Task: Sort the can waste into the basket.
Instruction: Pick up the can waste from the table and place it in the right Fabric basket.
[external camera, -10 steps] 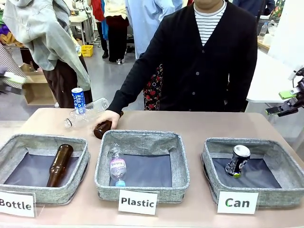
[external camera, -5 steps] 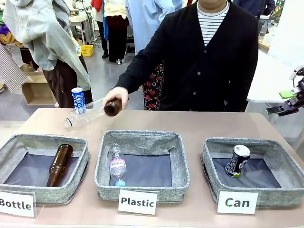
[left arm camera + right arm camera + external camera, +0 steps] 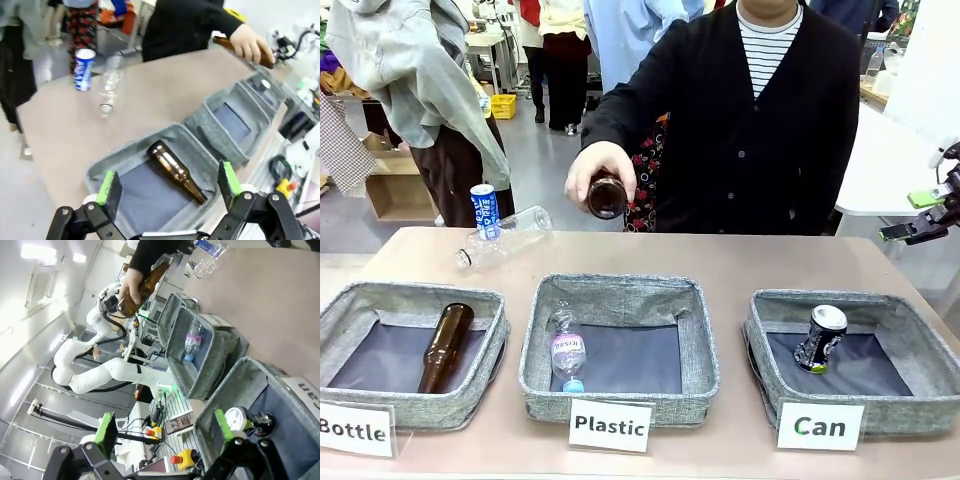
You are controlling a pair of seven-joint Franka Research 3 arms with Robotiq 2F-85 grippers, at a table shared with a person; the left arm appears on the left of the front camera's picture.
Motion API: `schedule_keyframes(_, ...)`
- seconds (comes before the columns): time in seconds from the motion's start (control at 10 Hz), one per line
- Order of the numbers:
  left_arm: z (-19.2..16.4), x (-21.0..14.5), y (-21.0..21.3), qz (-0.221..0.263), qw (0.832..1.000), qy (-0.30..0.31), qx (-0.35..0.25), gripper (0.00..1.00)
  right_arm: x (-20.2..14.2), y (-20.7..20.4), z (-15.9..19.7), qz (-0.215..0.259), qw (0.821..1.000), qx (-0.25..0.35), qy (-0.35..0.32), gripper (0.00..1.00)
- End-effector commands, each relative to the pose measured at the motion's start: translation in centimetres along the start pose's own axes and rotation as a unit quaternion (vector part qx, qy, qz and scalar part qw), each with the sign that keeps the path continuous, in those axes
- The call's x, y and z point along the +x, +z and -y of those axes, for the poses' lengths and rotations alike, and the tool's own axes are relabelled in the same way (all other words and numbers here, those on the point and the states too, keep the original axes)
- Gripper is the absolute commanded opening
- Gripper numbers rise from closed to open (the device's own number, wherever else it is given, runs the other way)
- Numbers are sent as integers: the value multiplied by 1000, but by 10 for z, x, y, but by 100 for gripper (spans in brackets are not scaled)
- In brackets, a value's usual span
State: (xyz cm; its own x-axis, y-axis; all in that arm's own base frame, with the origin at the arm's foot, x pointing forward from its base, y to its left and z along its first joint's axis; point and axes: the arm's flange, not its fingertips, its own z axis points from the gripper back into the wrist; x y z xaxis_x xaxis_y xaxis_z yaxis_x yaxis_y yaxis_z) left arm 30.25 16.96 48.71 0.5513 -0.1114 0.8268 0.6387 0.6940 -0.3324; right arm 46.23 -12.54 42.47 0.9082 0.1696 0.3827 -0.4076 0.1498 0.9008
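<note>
Front view: hand (image 3: 600, 172) up above the far edge of the table (image 3: 770, 260), fingers wrapped round a brown bottle (image 3: 607, 196), base toward the camera. Right gripper (image 3: 915, 215) in the air off the table's right end, jaws apart, nothing in them. Three baskets in a row along the near edge. Black can (image 3: 820, 338) tilted inside the Can basket (image 3: 920, 345), the rightmost. Blue can (image 3: 485, 211) upright at the far left of the table, just beside a clear bottle (image 3: 505, 238) lying on its side. Two cans, two brown bottles, two clear bottles in all: second brown bottle (image 3: 445, 347) lying in the Bottle basket (image 3: 350, 300), second clear bottle (image 3: 567, 352) in the Plastic basket (image 3: 620, 285).

Left wrist view: left gripper (image 3: 167, 182) over the Bottle basket, fingers spread wide, nothing between them.

Right wrist view: right gripper's fingers wide apart and empty, above the Can basket with the black can in it.
</note>
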Motion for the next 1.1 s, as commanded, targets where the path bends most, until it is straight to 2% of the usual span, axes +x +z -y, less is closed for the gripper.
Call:
schedule_keyframes(0.0, -48, 41, -31, -83, 995, 10, -53, 100, 1, 3, -1, -5, 1000, 0, 7, 100)
schedule_keyframes(0.1, -72, 63, -59, -119, 989, 9, -84, 100, 1, 3, -1, -5, 1000, 0, 7, 100)
schedule_keyframes(0.3, -92, 86, -101, -160, 979, 8, -125, 100, 1, 3, -1, -5, 1000, 0, 7, 100)
schedule_keyframes(0.5, -100, 91, -116, -163, 976, 9, -145, 100, 1, 3, -1, -5, 1000, 0, 7, 100)
schedule_keyframes(0.7, -109, 65, -81, -120, 983, 31, -139, 100, 1, 3, -1, -5, 1000, 0, 7, 100)
schedule_keyframes(1.0, -82, -18, 20, -6, 992, 26, -126, 100, 1, 3, -1, -5, 1000, 0, 7, 100)
